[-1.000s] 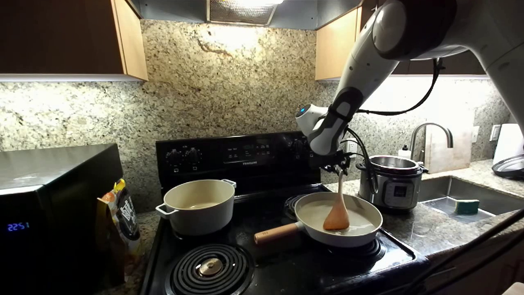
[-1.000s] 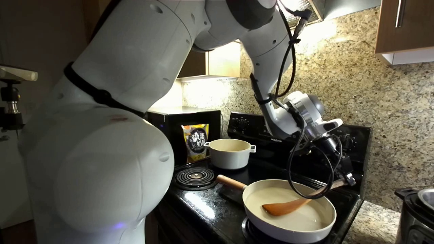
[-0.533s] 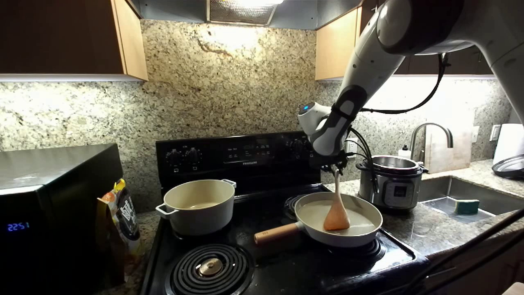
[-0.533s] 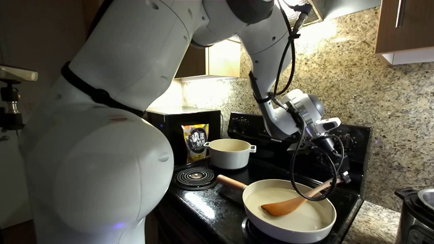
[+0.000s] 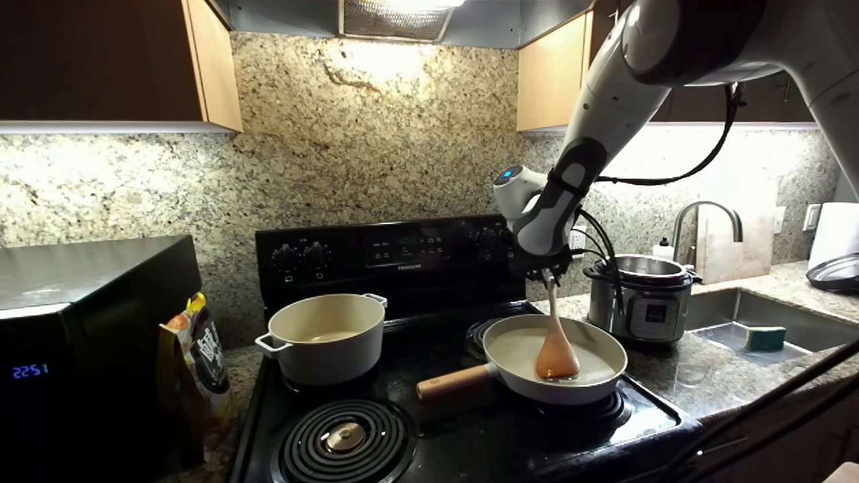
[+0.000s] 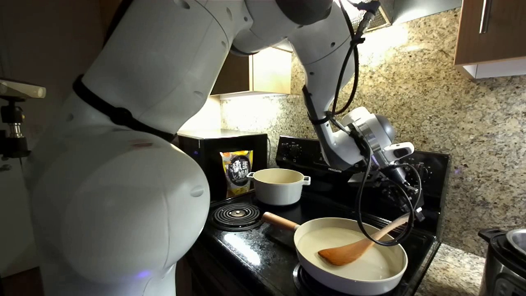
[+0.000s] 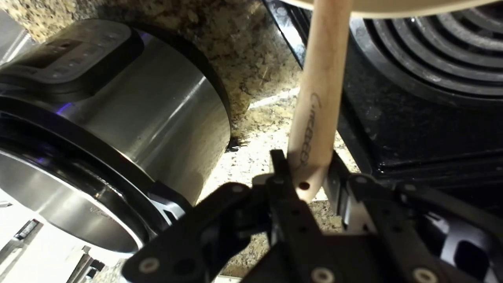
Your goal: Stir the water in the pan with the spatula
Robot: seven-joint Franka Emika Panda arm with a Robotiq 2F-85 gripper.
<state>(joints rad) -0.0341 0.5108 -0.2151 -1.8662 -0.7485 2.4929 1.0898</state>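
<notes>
- A speckled beige granite wall (image 5: 376,181) spans the back.
- Upper cabinets (image 5: 94,60) with dark fronts and pale wooden sides flank a range hood (image 5: 396,23), its lamp (image 5: 426,3) glowing.
- Beneath the cabinets, the granite shines nearly white.
- A granite counter (image 5: 711,390) holds an inset grey metal sink (image 5: 815,323).

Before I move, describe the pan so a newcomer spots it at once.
Find the black stove. The pan sits on the side nearer the steel cooker, spatula blade inside. Unlike the deeper pot, it is shallow, with a long wooden handle.
</notes>
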